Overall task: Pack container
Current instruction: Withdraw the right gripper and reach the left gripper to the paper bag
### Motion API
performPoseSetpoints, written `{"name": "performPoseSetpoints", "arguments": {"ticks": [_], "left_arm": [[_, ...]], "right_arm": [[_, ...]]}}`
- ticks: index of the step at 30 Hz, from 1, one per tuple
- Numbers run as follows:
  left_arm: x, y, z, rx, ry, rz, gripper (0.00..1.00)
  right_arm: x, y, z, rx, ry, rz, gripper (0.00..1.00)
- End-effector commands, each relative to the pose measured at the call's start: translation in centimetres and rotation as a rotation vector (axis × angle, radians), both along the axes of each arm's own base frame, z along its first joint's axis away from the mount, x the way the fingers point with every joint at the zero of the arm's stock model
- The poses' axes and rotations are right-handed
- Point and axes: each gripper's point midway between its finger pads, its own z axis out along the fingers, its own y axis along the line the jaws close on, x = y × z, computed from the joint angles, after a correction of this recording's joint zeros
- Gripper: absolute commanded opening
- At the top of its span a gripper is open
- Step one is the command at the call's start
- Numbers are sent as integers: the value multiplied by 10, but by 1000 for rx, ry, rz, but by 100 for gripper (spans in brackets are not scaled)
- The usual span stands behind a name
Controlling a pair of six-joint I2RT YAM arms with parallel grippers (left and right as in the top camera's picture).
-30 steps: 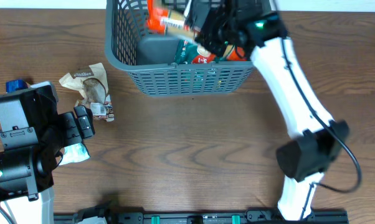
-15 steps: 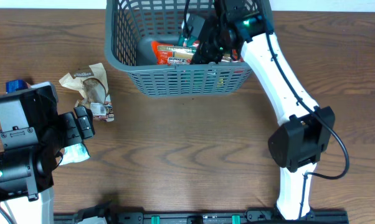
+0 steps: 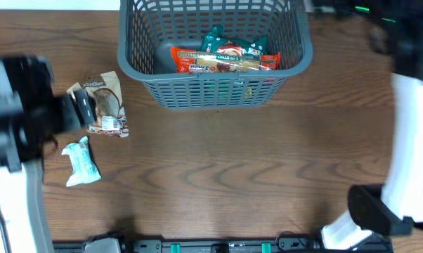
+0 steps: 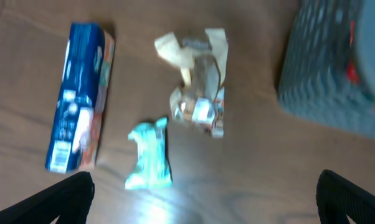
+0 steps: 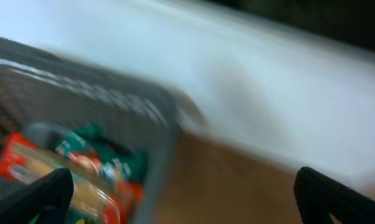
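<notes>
A brown wood-grain table is carrying everything. The container, a dark grey slotted basket, is standing on it at the far edge, around the middle. To the basket's left, a crumpled tan packet is lying on the bare wood, apart from the basket. Toward the near edge, a small pale green packet is lying close to the tan one without touching it. In the left wrist view, a long blue box is lying flat beside both packets, apart from each.
</notes>
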Motion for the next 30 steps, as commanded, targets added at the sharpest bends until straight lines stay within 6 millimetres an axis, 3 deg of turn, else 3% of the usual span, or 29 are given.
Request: {"name": "performPoseSetpoints", "arguments": {"ticks": [1,6,11,15,20,25,30], "left_arm": [[34,8,-22,-14,86,4,99],[72,15,-73,-27,202,-13,99],[101,24,-96,10,199,-38,99],[111,30,-106,42,197,-51,99],[114,33,-139,46,245,-45,99],[110,32,-181,34,282,-40,99],[108,32,-214,32,286,-41,99]], "right_arm": [[1,-55,-54,164,203,-269,99],[-19,-124,-120,257,419,-495,99],[-24,-151,-187,284,568,-567,99],[-22,-150,-247,290,658,-556,99],[-30,-135,-316,290,755,-530,99],[-39,-125,-358,284,800,-516,99],[-44,-123,-375,273,813,-501,99]]}}
